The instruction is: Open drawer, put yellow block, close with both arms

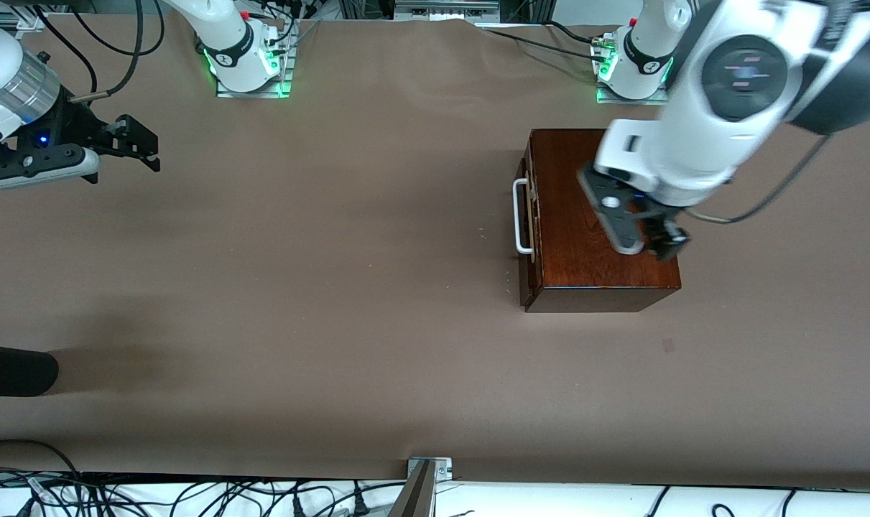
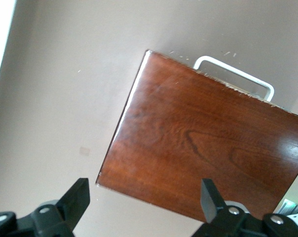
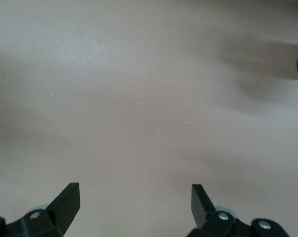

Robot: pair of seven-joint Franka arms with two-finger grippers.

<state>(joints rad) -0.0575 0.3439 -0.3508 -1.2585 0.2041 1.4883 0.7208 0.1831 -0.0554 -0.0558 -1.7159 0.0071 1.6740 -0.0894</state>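
Hovering over the mahogany box [image 1: 600, 237], whose drawer [image 1: 526, 215] sits shut with no yellow block visible anywhere, left gripper [image 1: 664, 240] is spread wide, right gripper [image 1: 136, 147] likewise over bare table [image 1: 334, 287], waiting; risk: 1 arm tugging handle [image 1: 522, 215] drags the unbraced box

- I can read no text, label, brand, number or sign anywhere in these views.
- The round black band on each of my bases carries a small white mark, too small to make out.
- The wooden box [image 1: 600, 237] under my left gripper [image 1: 654, 240] has plain faces with no writing.
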